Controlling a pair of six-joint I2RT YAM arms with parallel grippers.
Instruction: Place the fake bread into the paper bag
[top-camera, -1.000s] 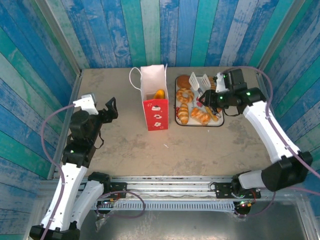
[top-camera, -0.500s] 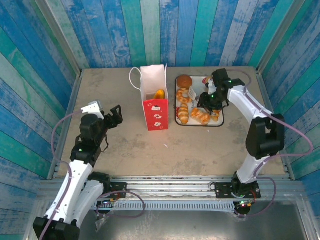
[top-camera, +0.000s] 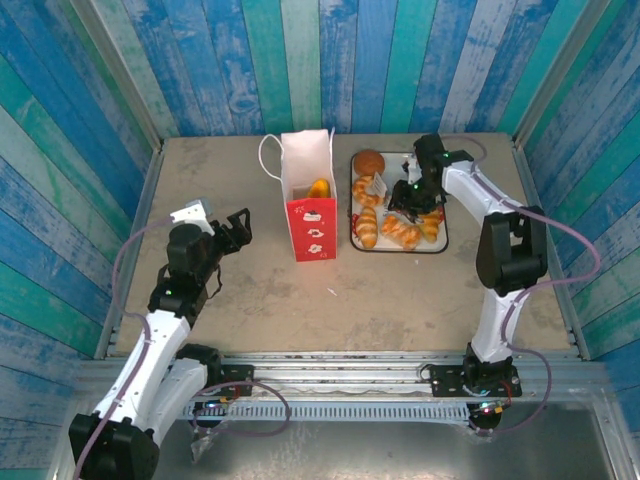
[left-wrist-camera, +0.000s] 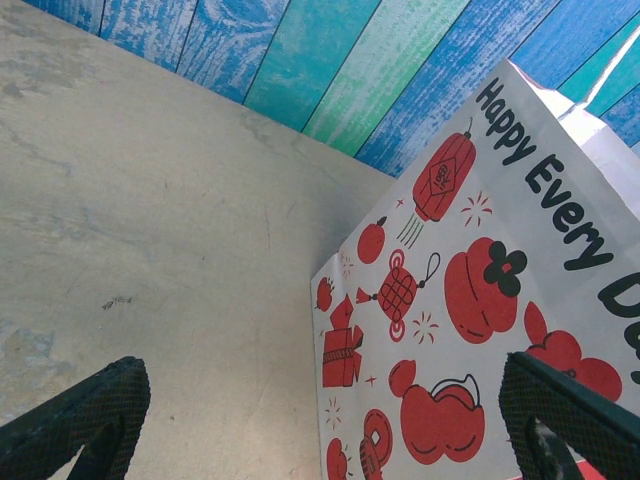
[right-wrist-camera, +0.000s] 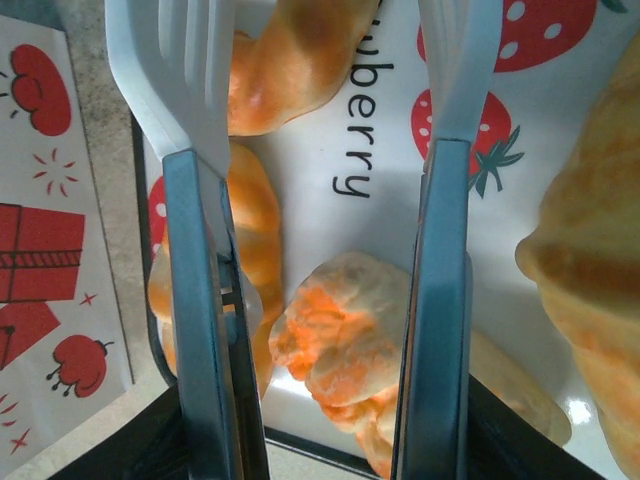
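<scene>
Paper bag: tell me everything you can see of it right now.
The paper bag stands upright on the table, mouth open, beside the tray without touching it. It has a white upper part and a red front with white marks. Its side carries red festive prints and black lettering starting "Happy Every". A thin white loop handle hangs outside. One orange pastry sits inside.

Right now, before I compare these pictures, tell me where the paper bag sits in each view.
Top external: the paper bag stands at the back middle of the table, just left of the tray.
Left wrist: its white printed side takes up the right half.
Right wrist: a strip of its side runs down the left edge.
Shared landmark: the red gift-box print, seen in both wrist views.
</scene>
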